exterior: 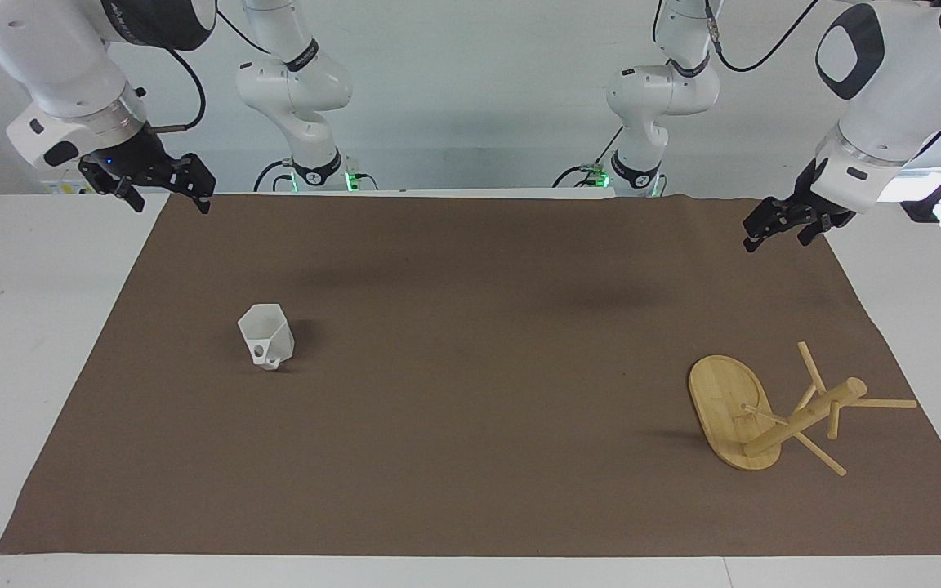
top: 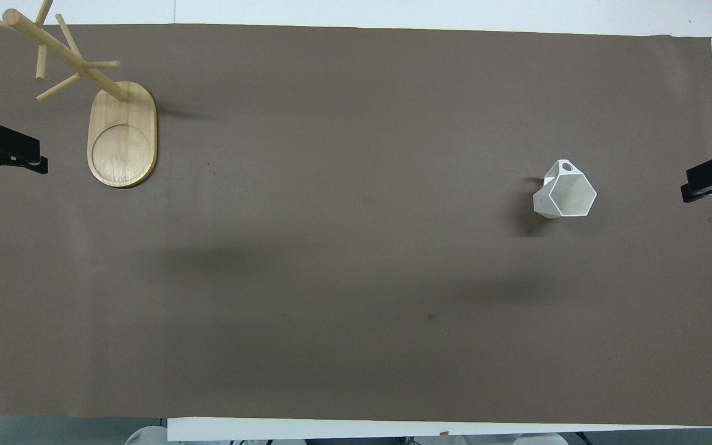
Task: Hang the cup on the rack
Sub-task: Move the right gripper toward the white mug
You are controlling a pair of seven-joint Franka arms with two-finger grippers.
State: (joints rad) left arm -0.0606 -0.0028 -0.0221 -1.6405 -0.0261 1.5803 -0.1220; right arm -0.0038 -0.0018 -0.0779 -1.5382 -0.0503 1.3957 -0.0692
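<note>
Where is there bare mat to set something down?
The wide stretch of brown mat between the cup and the rack is bare. It is tightest at the rack, where pegs stick out around the post.

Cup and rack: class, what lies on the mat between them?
Nothing: between the cup and the rack only bare brown mat shows, clearest in the overhead view.

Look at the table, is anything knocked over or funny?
Nothing stands out. The cup stands upright on the brown mat, and the rack stands upright on its base toward the left arm's end.
</note>
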